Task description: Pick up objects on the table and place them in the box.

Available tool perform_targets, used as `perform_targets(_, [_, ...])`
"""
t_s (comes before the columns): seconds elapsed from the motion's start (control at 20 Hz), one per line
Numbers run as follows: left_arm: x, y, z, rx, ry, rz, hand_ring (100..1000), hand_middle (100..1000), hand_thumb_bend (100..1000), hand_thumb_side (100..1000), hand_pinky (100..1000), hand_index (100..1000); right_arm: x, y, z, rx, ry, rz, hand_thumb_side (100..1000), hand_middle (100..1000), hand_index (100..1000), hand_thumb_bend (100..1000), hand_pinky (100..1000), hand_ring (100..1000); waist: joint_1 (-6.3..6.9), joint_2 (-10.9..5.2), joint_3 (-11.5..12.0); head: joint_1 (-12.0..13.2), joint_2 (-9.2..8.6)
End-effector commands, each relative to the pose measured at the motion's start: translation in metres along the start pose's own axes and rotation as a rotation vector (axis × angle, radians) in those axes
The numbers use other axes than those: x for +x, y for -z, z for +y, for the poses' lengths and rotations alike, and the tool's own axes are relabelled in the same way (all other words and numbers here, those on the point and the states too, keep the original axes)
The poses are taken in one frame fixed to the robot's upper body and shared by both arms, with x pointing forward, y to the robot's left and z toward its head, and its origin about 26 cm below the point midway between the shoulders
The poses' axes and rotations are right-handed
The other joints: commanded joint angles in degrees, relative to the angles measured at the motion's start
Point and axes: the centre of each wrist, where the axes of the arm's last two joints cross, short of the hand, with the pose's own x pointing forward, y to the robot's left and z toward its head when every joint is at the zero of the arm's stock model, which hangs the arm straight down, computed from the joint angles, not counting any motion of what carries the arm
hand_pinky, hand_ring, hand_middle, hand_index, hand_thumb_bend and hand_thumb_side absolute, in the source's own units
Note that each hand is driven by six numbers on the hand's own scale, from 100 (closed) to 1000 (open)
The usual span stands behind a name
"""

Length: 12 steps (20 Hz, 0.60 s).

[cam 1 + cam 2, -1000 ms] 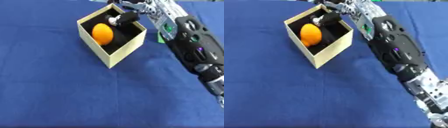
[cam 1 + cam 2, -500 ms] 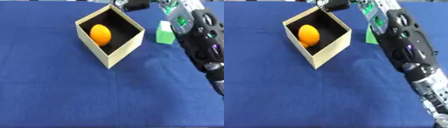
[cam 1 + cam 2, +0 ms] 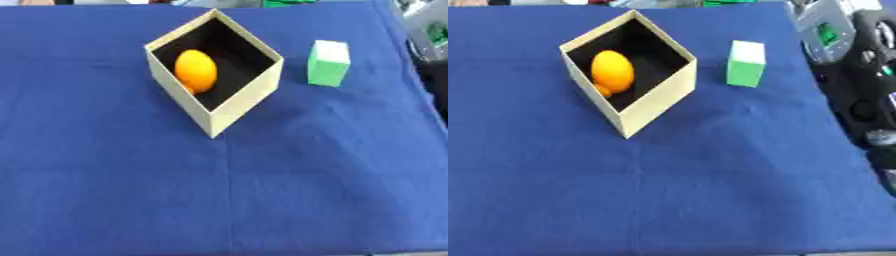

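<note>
Closest to me I see only the blue cloth (image 3: 219, 200) that covers the table, creased lightly and bare across the whole near half.

Further out, a little left of centre, the cream cardboard box (image 3: 229, 111) sits open-topped and turned so one corner points toward me. Its inside is black. An orange fruit (image 3: 195, 70) stands on end inside it, against the left inner wall, and a second, smaller orange shape (image 3: 602, 90) peeks out just below it; I cannot tell what that one is.

To the right of the box, apart from it and on the cloth, a green block with a pale top (image 3: 745, 64) stands upright. Nothing lies between it and the box.

Along the right edge I see my right arm (image 3: 859, 75), black and silver with a small green-lit panel, running from the far corner down the side of the table. It sits just right of the green block without touching it. Only the arm shows; my right hand is not visible in either eye, so I cannot tell how its fingers stand. My left hand is not visible either.

At the far edge of the cloth a strip of clutter shows, including something green, too cropped to name.
</note>
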Motion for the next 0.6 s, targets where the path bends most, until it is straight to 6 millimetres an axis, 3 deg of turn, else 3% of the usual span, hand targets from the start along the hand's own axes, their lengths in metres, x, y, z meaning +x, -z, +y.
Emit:
perform_targets(0.05, [0.005,0.007,0.004,0.01,0.003,-0.035,576,635,332,931,890,690,-0.015,-0.018,-0.021,-0.045,-0.018,0.032,1000,882,986,100,894,894,0.21,-1.19,-0.2,0.6,0.4])
perform_targets(0.6, [0.006,0.007,0.003,0.018,-0.009,-0.036,575,636,328,935,891,690,-0.038,-0.049,-0.02,-0.011,-0.012,0.056,1000,935,1000,100,926,944,0.95,-0.02,-0.7,2.2,0.76])
